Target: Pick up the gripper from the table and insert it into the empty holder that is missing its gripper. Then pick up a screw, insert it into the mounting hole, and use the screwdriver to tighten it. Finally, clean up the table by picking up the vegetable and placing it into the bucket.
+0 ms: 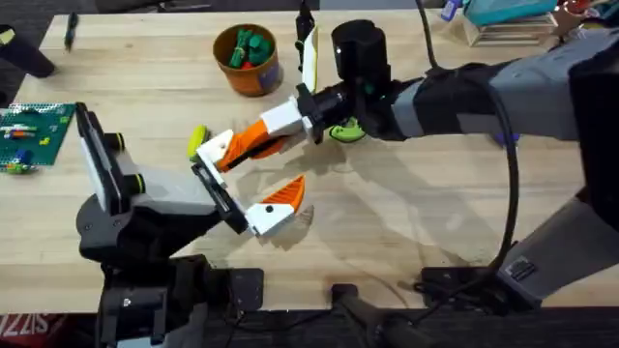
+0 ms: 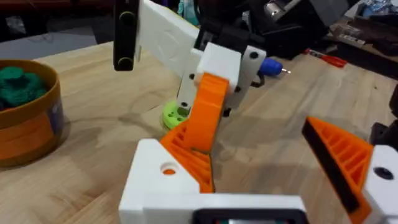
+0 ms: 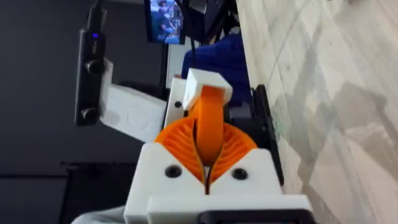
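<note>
My right gripper is shut on the gripper, a small orange wedge. It presses the wedge against the white holder, the bare finger of my left gripper. The holder's mounting hole shows orange inside. My left gripper is open, and its other finger carries an orange pad. The yellow vegetable lies just beyond the holder. The orange bucket stands at the back with green and red pieces in it. The blue screwdriver lies behind the right arm. No screw can be made out.
A lime-green disc lies under the right wrist. A green building plate sits at the left edge, a black pen at the back left. A red-handled tool lies at the far right.
</note>
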